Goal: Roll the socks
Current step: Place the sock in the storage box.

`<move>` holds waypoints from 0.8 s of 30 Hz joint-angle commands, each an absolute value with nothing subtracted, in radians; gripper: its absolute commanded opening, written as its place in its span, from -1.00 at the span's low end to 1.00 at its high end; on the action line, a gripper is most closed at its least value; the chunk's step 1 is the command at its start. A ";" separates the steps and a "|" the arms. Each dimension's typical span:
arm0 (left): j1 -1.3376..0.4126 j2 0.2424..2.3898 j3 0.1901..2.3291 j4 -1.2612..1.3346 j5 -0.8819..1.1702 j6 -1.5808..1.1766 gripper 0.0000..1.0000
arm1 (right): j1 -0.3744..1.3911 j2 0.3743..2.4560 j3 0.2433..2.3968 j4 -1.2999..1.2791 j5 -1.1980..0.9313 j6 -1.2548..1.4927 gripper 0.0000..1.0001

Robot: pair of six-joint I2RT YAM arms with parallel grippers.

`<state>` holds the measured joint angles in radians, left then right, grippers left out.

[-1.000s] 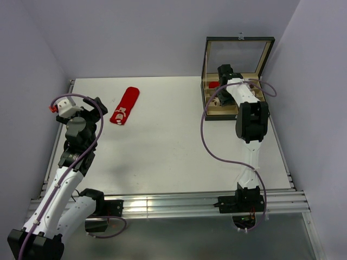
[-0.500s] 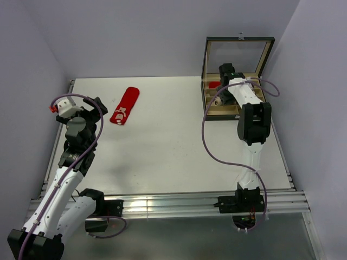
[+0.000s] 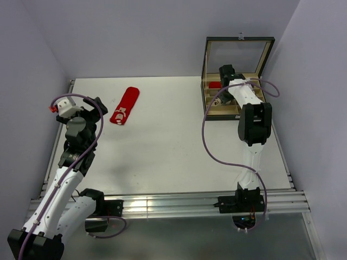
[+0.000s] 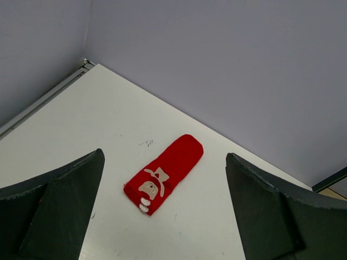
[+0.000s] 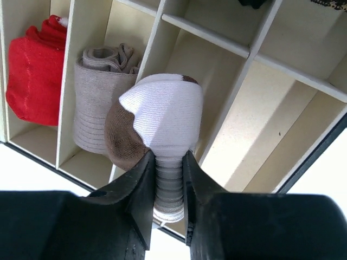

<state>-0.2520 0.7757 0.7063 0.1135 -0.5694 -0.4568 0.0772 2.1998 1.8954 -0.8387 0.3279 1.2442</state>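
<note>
Only your right arm has shifted over the last second, its elbow edging slightly toward the far right, while the left arm and the red sock [image 3: 125, 105] lie as they did. Your right fingers [image 5: 168, 176] are closed on the ribbed cuff of the cream sock [image 5: 162, 111], which hangs bunched, with its brown patch showing, over the divided box [image 5: 246, 57] near the column beside the grey ribbed bundle [image 5: 100, 97]; whether it touches that bundle cannot be told. A red bundle [image 5: 32, 76] fills the next column. Your left fingers [image 3: 101, 108] stand spread wide and empty, aimed at the red sock, which lies flat on the bench [image 3: 162, 141] near the far left corner, its white marks at the near end. The step in hand appears to be setting the cream sock into its compartment in the box: keep the pinch firm on the cuff, move straight down between the dividers before letting go, and avoid dragging the loose end across the neighbouring bundles. The right wrist view alone shows the grip and the compartment contents, which the arm hides from above; the top view alone shows how far apart the two socks are.
</note>
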 commanded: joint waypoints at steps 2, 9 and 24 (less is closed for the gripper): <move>-0.253 0.765 0.699 0.158 -0.558 -0.451 0.99 | 0.094 2.221 1.921 -0.867 0.331 1.235 -0.53; -0.253 0.764 0.699 0.158 -0.558 -0.449 0.99 | 0.100 2.286 1.947 -0.868 0.330 1.215 -0.65; -0.253 0.767 0.699 0.156 -0.557 -0.449 0.99 | 0.121 2.320 2.014 -0.894 0.313 1.184 -0.29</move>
<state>-0.2520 0.7757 0.7063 0.1158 -0.5694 -0.4568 0.1047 2.3264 2.0235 -0.9096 0.3275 1.1873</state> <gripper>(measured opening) 0.995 0.349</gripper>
